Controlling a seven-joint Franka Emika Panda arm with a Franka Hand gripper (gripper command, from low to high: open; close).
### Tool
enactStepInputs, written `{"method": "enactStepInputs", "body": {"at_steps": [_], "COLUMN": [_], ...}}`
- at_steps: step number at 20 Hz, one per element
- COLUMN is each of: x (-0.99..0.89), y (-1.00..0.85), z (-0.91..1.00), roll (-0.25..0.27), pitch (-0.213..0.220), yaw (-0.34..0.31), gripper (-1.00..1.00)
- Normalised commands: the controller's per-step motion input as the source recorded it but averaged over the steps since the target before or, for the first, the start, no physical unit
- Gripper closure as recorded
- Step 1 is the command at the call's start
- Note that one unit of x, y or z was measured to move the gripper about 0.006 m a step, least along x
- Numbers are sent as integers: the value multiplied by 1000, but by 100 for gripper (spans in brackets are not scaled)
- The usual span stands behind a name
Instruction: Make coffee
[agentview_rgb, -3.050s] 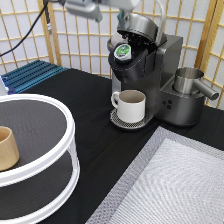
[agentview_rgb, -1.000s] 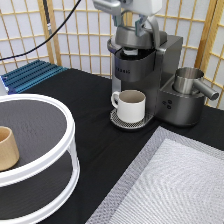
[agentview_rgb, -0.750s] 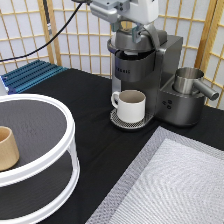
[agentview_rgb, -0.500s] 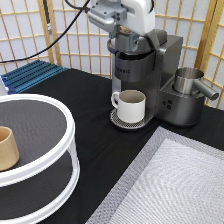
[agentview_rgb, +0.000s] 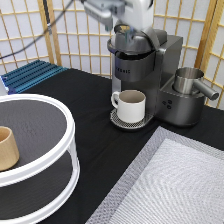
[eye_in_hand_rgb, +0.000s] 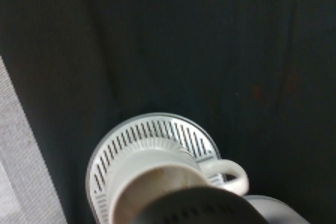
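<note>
The dark coffee machine (agentview_rgb: 145, 65) stands at the exterior view's top centre with its lid down. The coffee is hidden from view. A cream-white handled mug (agentview_rgb: 131, 105) sits on the machine's round drip tray (agentview_rgb: 120, 121). My gripper (agentview_rgb: 126, 27) hangs right over the top of the lid, at or very near its handle. The wrist view looks down on the mug (eye_in_hand_rgb: 169, 192) and the slotted drip tray (eye_in_hand_rgb: 124, 145) on the black table.
A white two-tier round stand (agentview_rgb: 50, 150) fills the exterior view's left, with a tan cup (agentview_rgb: 7, 147) on its upper shelf. A steel jug (agentview_rgb: 189, 81) sits on the machine's right side. A grey mat (agentview_rgb: 175, 185) lies bottom right, a blue rack (agentview_rgb: 30, 75) far left.
Three seconds ago the lid stood open with a green-topped pod inside; the lid is now down. Over the last second the arm has shifted slightly towards the exterior view's left above the lid.
</note>
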Motion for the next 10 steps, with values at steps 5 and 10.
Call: {"method": "enactStepInputs", "body": {"at_steps": [5, 10], "x": [-17, 98], "y": [755, 567], "z": [546, -33], "roll": [-94, -161], "pitch": [-7, 4], "yaw": [40, 62], "gripper": [-100, -100]}}
